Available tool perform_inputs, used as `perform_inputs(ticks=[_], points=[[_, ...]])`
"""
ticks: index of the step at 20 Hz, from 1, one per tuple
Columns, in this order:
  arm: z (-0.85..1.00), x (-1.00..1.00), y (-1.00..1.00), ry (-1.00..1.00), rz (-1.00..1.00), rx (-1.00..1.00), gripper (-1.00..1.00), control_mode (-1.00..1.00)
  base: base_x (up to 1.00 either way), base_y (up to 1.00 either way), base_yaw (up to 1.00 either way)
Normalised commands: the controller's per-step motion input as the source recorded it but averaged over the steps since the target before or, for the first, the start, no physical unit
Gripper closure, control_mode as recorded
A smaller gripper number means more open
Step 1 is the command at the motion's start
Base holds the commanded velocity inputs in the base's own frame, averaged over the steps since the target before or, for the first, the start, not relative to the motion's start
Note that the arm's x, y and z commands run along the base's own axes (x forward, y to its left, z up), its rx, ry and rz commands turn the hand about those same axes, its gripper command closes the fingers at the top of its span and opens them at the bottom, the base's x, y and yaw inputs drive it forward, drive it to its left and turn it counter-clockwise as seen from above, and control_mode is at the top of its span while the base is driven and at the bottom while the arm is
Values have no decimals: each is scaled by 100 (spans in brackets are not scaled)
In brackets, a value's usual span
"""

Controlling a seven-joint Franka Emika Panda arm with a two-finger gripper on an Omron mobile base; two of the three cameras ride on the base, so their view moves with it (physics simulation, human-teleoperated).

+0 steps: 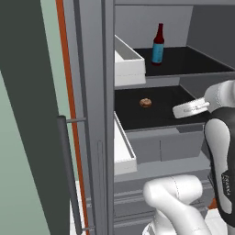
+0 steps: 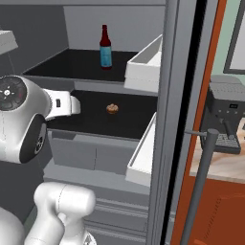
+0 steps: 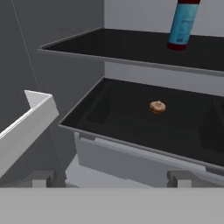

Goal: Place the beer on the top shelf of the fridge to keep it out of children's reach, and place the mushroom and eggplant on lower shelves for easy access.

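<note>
My pincer spread wide and empty, beer [image 1: 158, 45] upright on the top shelf [image 1: 193, 62] at twelve o'clock, mushroom [image 1: 145, 103] on the lower shelf [image 1: 156, 114] below it, fridge [image 1: 92, 114] open, eggplant nowhere I can place.

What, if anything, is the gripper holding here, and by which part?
Nothing. The gripper is open and empty, facing the fridge shelves; the beer and mushroom sit untouched.

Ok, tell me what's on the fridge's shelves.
The beer stands upright on the top shelf. The mushroom sits alone on the shelf below. The arm hides that shelf's right end.
</note>
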Motion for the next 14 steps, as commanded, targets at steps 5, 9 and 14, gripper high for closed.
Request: perform_inputs(ticks=[5,9,14], points=[[0,-31,0,0,0,0,-100,100,-31,0,0],[0,0,0,0,0,0,-100,100,-96,0,-3],[0,0,0,0,0,0,-100,100,-95,0,-6]])
